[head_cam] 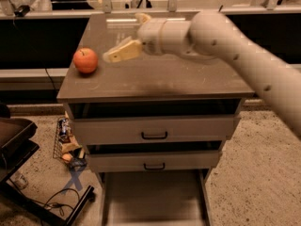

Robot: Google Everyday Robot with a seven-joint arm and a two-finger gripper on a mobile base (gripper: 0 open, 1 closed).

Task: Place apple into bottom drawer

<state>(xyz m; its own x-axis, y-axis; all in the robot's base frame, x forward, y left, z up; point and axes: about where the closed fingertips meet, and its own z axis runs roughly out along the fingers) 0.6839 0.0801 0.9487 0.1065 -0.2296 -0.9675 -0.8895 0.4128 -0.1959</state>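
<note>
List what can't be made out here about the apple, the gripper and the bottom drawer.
All in the camera view:
- The bottom drawer: its front end is cut off by the picture's lower edge.
- The gripper, over the cabinet top to the right of the apple: its far finger is mostly hidden behind the wrist.
- The arm: cut off by the right edge.
- The floor clutter left of the cabinet: too small to identify.
</note>
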